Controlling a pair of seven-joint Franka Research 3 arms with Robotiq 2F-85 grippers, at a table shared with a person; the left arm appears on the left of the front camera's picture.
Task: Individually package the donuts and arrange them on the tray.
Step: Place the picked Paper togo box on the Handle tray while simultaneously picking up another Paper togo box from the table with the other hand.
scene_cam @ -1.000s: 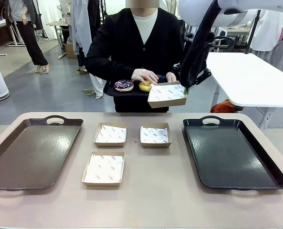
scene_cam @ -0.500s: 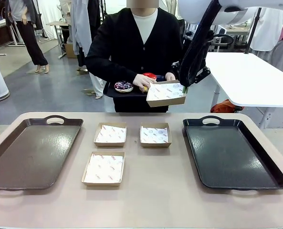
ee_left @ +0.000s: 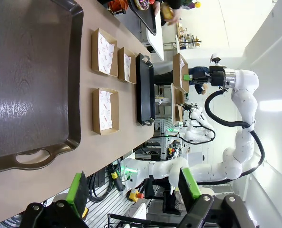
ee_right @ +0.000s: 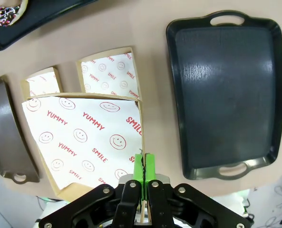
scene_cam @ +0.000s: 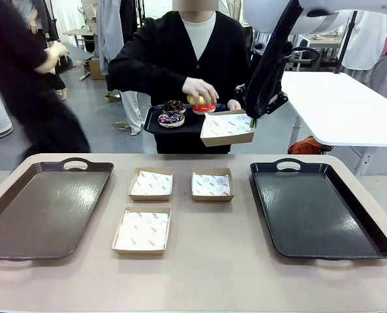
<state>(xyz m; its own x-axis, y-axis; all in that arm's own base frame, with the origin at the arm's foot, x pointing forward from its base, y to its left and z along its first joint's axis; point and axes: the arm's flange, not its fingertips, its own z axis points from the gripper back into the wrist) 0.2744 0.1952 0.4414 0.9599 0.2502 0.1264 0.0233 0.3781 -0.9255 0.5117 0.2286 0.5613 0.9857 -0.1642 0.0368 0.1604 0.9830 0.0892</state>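
Now there's the lift: the person's hand [scene_cam: 200, 89] has raised the yellow-glazed ring donut [scene_cam: 195, 100] off the small black tray [scene_cam: 153, 124] where it lay a second ago. It hovers over the glossy red donut [scene_cam: 204, 108], just beside the paper-lined brown cardboard box [scene_cam: 227, 128]. The right gripper [ee_right: 144, 164] stays pinched on that box's wall, offering it in mid-air. The left gripper [ee_left: 132, 186] hangs spread, empty. The sprinkled chocolate donut [scene_cam: 171, 119] and dark chocolate donut [scene_cam: 174, 105] topped with lighter bits wait. First packaging looks imminent, though nothing is boxed yet.

red donut [scene_cam: 204, 108], yellow donut [scene_cam: 196, 100], brown box [ee_right: 83, 137] lined white with red smileys.
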